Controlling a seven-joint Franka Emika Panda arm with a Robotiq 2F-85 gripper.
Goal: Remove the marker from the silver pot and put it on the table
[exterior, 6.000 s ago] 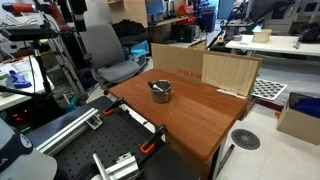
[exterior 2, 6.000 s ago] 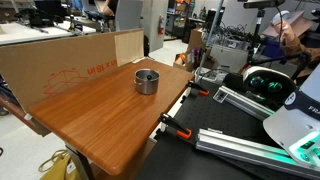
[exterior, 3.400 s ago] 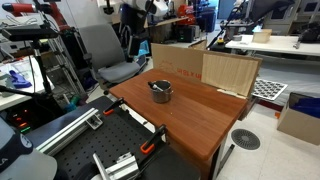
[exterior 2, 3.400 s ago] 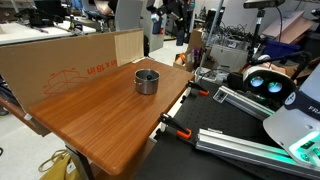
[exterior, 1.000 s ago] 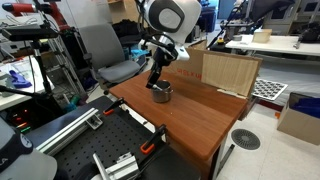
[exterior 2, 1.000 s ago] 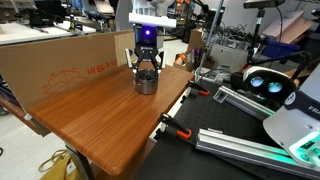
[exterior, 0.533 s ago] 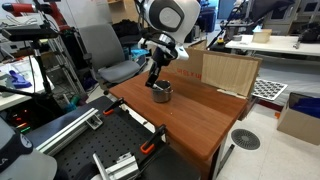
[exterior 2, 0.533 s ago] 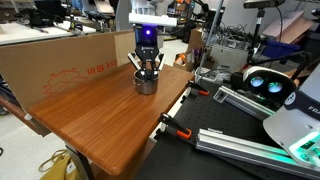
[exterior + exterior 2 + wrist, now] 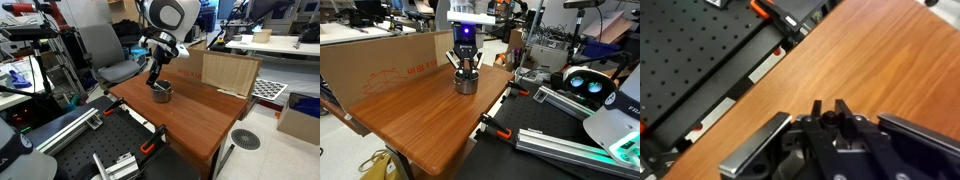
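**Gripper Dips Into Silver Pot on Wooden Table**

We see the gripper (image 9: 467, 72) lowered at a slant over the silver pot (image 9: 467, 85), its fingertips at the pot's mouth. In both exterior views the white arm (image 9: 165, 15) reaches in from above and behind. The fingers (image 9: 456, 63) slant inward to a narrow V, drawn close together at the tips. They seem to be pinching something.

The marker shows at the pot's mouth, by the fingertips. The fingers seem to hold the marker.

The pot stands upright on the reddish-brown table (image 9: 415, 115), toward its far end. It is near the edge that faces the black rig and close to a cardboard panel (image 9: 380, 62) standing along the back. In an exterior view, cardboard sheets (image 9: 230, 72) lean at the table's far side and a grey office chair (image 9: 100, 48) sits beyond the corner.

The wrist view shows wood grain (image 9: 875, 65) running beside a black perforated base (image 9: 690, 60). The gripper's dark body fills the lower frame, too blurred to read.
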